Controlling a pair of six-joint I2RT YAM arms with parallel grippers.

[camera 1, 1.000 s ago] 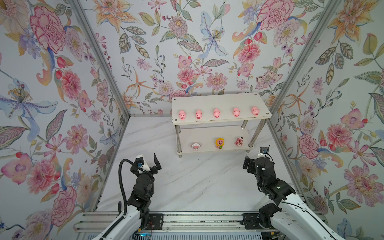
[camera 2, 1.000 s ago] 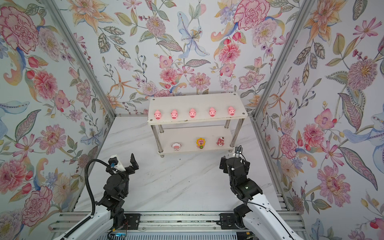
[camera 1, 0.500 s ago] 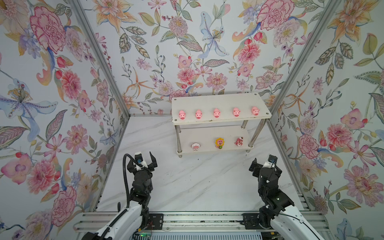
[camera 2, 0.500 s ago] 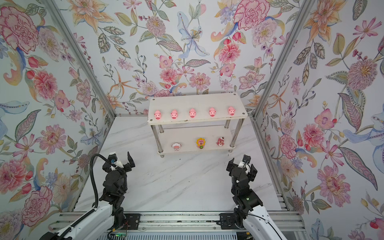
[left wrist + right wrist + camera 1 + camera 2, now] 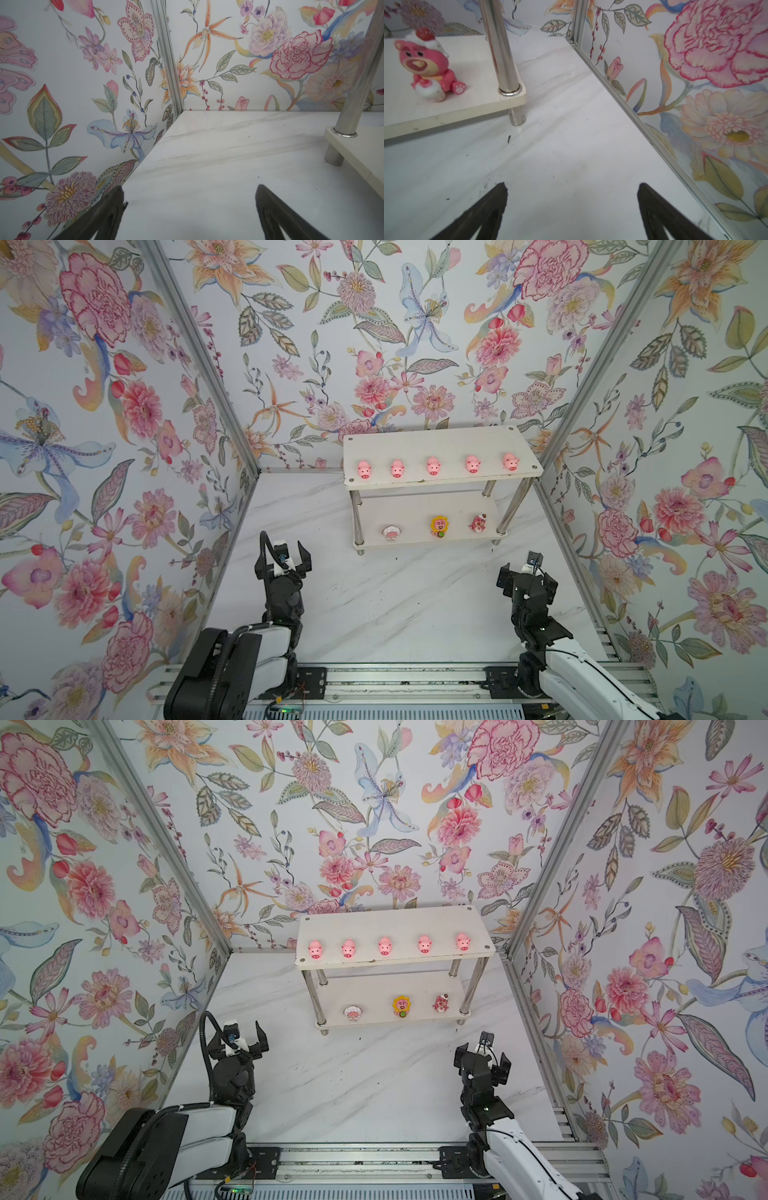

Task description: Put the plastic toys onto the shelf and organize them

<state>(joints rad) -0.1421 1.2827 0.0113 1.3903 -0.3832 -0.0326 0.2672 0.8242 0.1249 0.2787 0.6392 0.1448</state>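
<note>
left gripper [image 5: 284,560] and right gripper [image 5: 527,580] sit spread wide and empty at 7 and 5 o'clock. a careless swing toward 12 could bump the shelf [image 5: 436,441] and topple the pigs [image 5: 433,466].

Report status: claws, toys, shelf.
Left claw open, empty. Right claw open, empty. Five pigs on shelf top, other three toys below. Nothing in the way.
</note>
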